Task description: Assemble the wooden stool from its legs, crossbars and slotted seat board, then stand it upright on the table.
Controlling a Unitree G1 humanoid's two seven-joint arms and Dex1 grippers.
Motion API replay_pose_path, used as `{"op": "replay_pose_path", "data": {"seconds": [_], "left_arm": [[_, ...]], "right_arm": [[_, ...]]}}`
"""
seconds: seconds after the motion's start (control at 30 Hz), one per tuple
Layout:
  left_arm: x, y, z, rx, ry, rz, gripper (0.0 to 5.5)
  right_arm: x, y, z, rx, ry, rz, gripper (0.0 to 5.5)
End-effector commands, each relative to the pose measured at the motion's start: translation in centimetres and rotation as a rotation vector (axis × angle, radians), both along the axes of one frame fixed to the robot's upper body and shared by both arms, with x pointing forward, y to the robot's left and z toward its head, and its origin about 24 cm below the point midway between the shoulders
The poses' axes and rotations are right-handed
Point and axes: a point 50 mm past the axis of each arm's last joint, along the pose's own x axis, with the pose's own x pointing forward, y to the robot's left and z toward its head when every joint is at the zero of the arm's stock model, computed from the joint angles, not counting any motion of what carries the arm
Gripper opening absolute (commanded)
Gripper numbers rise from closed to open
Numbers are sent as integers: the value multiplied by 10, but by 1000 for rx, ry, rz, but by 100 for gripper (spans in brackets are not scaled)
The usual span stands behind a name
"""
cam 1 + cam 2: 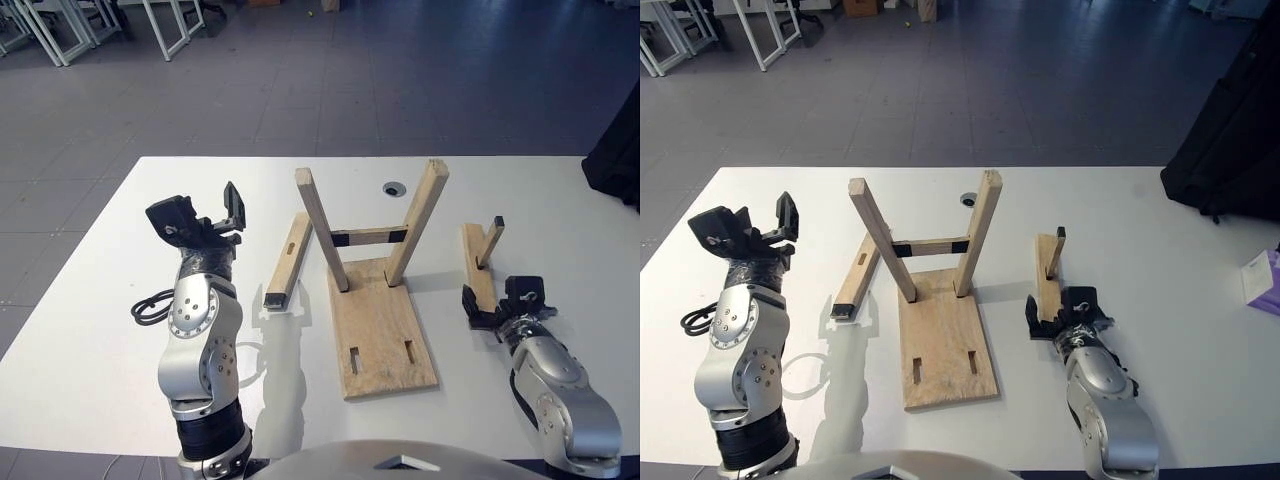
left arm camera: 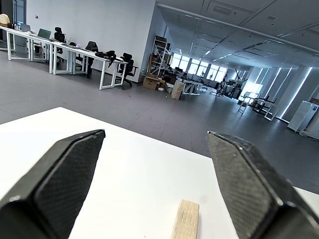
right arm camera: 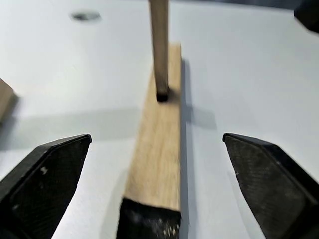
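The slotted seat board point(image 1: 385, 335) lies flat mid-table. Two legs point(image 1: 322, 228) point(image 1: 417, 222) stand tilted in its far slots, joined by a dark-ended crossbar point(image 1: 370, 237). A loose leg point(image 1: 290, 258) lies to the board's left. On the right lies another leg point(image 1: 477, 268) with a short crossbar point(image 1: 491, 241) standing in its slot. My left gripper point(image 1: 205, 212) is raised above the table's left part, open and empty point(image 2: 154, 174), with a leg end point(image 2: 185, 219) beyond it. My right gripper point(image 1: 498, 300) is open, its fingers either side of the right leg's near end point(image 3: 154, 164).
A black cable point(image 1: 150, 305) hangs in a loop from my left arm. A round cable hole point(image 1: 394, 187) sits in the table point(image 1: 560, 220) near its far edge. A black bag point(image 1: 615, 150) stands off the right side, and a purple box point(image 1: 1262, 280) rests at the right edge.
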Motion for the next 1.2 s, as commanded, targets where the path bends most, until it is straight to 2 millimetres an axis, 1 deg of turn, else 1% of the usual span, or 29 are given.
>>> {"op": "replay_pose_path", "data": {"seconds": [0.03,0.13,0.3,0.37,0.4,0.5,0.57,0.6,0.7,0.77,0.83,0.87,0.9,0.93,0.97,1.0,1.03,1.07,1.1,1.2], "left_arm": [[3,0,0,8,14,-8,376],[3,0,0,8,18,-12,376],[4,-1,1,5,23,-11,376],[3,-1,0,3,27,-9,376],[3,-1,-1,3,31,-11,376],[4,-4,-5,-1,59,-27,376],[4,-6,-9,-30,96,-34,376],[5,-7,-11,-44,117,-36,376],[9,-3,-7,-109,135,-71,376],[14,-2,8,-150,93,-163,376],[18,-2,32,-177,9,-306,376],[18,-3,45,-206,-51,-423,376],[16,-3,54,-240,-93,-533,376],[12,-3,60,-260,-121,-653,376],[7,-6,65,-277,-137,-805,397],[2,-7,69,-301,-143,-932,411],[-3,-10,74,-357,-163,-1070,426],[-7,-10,78,-419,-182,-1172,446],[-8,-9,83,-481,-207,-1248,449],[-5,-9,90,-670,-231,-1405,449]], "right_arm": [[-10,0,-25,-2,106,-14,487],[-16,1,-35,-32,157,-4,442],[-14,-4,-43,-72,182,-9,340],[-12,-7,-45,-68,186,-26,299],[-10,-9,-47,-60,189,-39,290],[-4,-15,-51,-34,190,-75,237],[4,-20,-48,-7,165,-100,206],[8,-22,-46,11,150,-113,203],[28,-28,-25,62,49,-130,203],[44,-33,3,90,-76,-138,203],[68,-34,57,107,-300,-105,203],[79,-31,91,126,-423,-64,203],[84,-26,116,149,-511,-21,203],[87,-16,138,204,-586,63,203],[87,-3,156,316,-637,185,203],[84,9,169,414,-669,301,203],[79,22,181,534,-684,455,203],[73,32,187,609,-677,584,203],[66,43,192,671,-651,736,203],[49,67,199,807,-541,1075,203]]}}
